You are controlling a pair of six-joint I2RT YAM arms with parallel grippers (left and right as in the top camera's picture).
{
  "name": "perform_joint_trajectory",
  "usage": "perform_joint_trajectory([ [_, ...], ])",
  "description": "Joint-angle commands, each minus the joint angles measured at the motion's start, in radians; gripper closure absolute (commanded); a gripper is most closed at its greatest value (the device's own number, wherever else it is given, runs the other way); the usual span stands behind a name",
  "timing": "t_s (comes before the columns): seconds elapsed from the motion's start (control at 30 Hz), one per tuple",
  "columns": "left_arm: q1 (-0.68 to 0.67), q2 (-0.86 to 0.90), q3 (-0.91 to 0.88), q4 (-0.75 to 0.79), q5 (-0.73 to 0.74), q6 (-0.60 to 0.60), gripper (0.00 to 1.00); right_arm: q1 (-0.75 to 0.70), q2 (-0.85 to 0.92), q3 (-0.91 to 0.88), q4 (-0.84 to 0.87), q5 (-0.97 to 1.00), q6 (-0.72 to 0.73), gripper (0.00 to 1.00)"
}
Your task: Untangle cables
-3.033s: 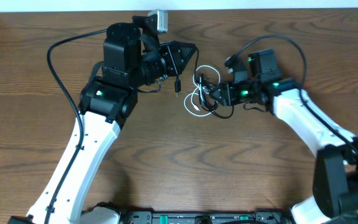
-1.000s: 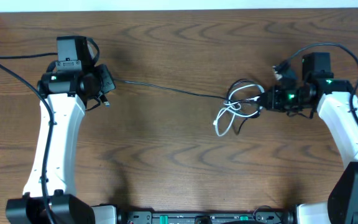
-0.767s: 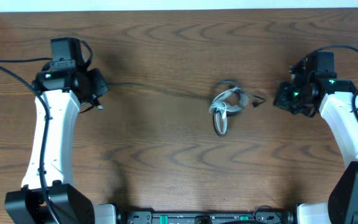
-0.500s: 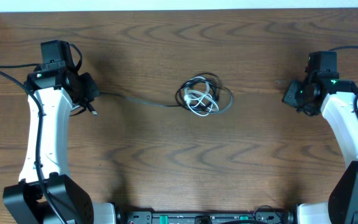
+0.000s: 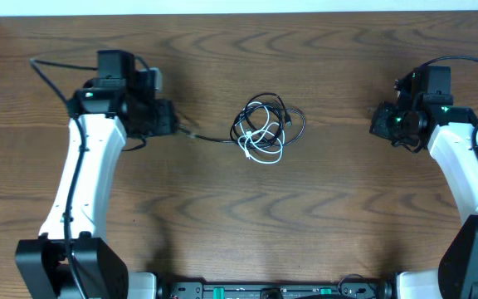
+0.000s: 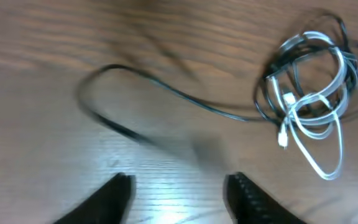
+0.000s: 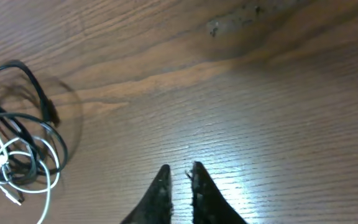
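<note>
I see a thin black cable (image 6: 185,98) and a glossy white cable (image 5: 264,143) looped together on the grainy wooden desk (image 5: 222,232). My left fingers (image 6: 118,193) are apart and empty, my right fingers (image 7: 160,186) nearly together.

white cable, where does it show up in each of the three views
Overhead: the white cable lies at the table's centre, between the two arms.
Left wrist: upper right of the picture, loops hanging down toward the right edge.
Right wrist: lower left corner, partly cut off by the edge.
Shared landmark: the black cable coiled through it, seen in all three views.
</note>
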Motion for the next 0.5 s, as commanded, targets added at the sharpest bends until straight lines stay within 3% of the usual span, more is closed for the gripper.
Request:
perform_joint_trajectory([
  [0.0,-0.064,0.007,0.019,0.011,0.023,0.023,0.25,0.003,-0.01,-0.005,0.0,-0.017,-0.013,0.88],
  [0.07,-0.109,0.007,0.019,0.036,0.023,0.023,0.2,0.003,-0.01,-0.005,0.0,-0.017,-0.013,0.85],
  [0.47,-0.367,0.194,0.019,0.347,0.024,0.024,0.2,0.003,-0.01,-0.005,-0.001,-0.017,-0.021,0.84],
])
